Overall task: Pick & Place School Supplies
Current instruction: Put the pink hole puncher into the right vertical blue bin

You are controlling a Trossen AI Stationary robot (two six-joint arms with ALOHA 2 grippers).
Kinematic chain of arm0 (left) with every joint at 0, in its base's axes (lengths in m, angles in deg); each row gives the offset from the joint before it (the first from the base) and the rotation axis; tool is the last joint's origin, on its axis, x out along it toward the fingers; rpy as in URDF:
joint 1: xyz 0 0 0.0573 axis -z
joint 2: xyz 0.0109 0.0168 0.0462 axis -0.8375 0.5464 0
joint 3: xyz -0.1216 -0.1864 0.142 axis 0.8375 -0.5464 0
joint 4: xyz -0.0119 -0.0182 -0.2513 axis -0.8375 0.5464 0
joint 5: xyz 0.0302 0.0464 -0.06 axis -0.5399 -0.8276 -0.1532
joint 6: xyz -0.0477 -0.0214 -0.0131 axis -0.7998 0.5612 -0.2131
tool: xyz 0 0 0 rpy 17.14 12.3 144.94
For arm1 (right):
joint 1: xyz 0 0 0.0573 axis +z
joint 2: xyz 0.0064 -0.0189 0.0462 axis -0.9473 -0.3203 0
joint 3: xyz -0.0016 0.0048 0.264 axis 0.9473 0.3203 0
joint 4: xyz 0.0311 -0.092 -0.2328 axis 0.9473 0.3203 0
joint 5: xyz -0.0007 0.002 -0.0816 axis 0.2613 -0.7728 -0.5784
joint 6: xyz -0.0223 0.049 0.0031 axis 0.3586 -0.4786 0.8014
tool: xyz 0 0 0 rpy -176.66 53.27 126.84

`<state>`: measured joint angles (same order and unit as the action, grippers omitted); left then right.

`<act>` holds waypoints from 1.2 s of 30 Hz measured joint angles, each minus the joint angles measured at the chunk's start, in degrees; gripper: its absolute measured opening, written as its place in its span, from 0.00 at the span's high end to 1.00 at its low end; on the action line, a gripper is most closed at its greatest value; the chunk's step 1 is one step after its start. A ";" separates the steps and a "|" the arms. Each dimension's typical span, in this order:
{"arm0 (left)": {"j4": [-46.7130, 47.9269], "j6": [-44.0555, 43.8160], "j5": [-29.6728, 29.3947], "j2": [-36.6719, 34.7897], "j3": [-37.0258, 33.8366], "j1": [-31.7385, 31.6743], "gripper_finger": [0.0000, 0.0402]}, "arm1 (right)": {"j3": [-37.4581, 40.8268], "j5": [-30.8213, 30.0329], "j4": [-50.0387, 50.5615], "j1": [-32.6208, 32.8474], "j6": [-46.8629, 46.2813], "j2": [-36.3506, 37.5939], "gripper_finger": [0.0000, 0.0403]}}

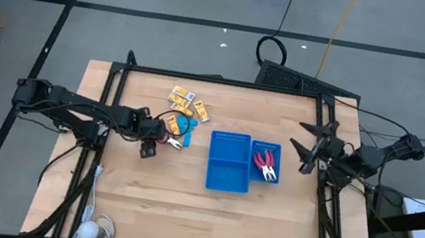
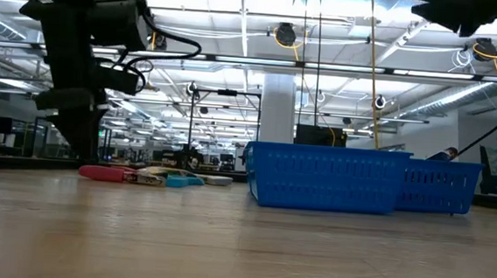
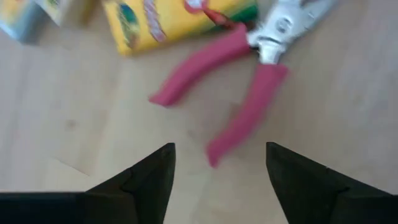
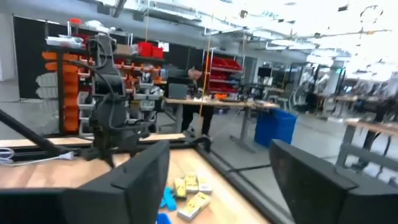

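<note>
One pair of red-handled pliers [image 1: 266,164] is in the blue tray [image 1: 228,174], my right gripper [image 1: 306,149] waits spread and empty beside it, and my left gripper [image 3: 219,180], parted, hovers over the next pliers [image 3: 249,81] beside the yellow packets [image 1: 188,103].

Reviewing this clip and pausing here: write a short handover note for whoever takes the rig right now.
Left gripper: open, empty, hovering over red-handled pliers lying on the table beside a yellow packet.
Right gripper: open, empty, raised at the table's right edge.
Done: one pair of red-handled pliers lies in the blue tray's small right compartment.
Left: the loose pliers, the yellow-orange packets and a light-blue piece remain on the wood left of the tray. The tray's large compartments look empty.
</note>
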<state>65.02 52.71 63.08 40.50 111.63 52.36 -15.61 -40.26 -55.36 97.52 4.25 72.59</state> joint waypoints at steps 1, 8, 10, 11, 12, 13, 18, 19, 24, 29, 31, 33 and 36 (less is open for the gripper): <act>-0.86 0.35 -1.13 0.00 -0.28 -0.12 0.40 | 0.68 0.00 0.48 0.00 -0.81 0.60 0.29; -6.75 6.02 2.46 0.00 -3.40 -1.43 0.42 | 5.97 -0.11 -0.44 0.02 -3.42 2.24 0.25; -8.37 7.81 4.96 0.00 -4.91 -1.91 0.42 | 6.52 -0.15 -0.88 0.02 -3.59 2.49 0.26; -9.65 8.64 5.60 0.00 -5.80 -2.20 0.42 | 6.61 -0.14 -1.06 0.02 -3.55 2.59 0.26; -11.40 9.23 6.09 0.00 -6.84 -2.47 0.42 | 6.65 -0.15 -1.07 0.02 -3.37 2.69 0.27; -13.43 9.73 6.43 0.00 -8.00 -2.82 0.42 | 6.67 -0.17 -1.07 0.02 -3.37 2.70 0.27; -23.13 10.36 9.02 -0.26 -12.78 -4.53 0.42 | 6.69 0.00 -0.96 0.02 -4.28 2.68 0.29; -24.83 10.37 9.78 -0.22 -13.70 -4.74 0.42 | 6.69 0.02 -0.67 0.02 -5.18 2.68 0.29; -29.25 10.16 12.73 -0.21 -16.01 -5.41 0.42 | 8.20 0.17 -0.41 0.04 -9.26 2.65 0.29; -28.41 9.74 14.68 -0.17 -16.04 -5.37 0.42 | 12.36 0.24 -0.97 0.09 -12.88 2.65 0.29; -28.07 9.74 15.33 -0.17 -16.02 -5.37 0.43 | 13.74 0.25 -1.03 0.09 -15.20 2.65 0.30; -27.48 9.60 15.65 -0.17 -16.02 -5.37 0.47 | 15.05 0.26 -1.05 0.09 -16.90 2.65 0.30; -27.19 9.53 15.77 -0.17 -16.02 -5.37 0.57 | 15.52 0.28 -1.46 0.09 -16.88 2.63 0.31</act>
<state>37.83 62.24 78.85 40.32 95.62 46.99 -0.09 -39.97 -56.82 97.60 -12.62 75.21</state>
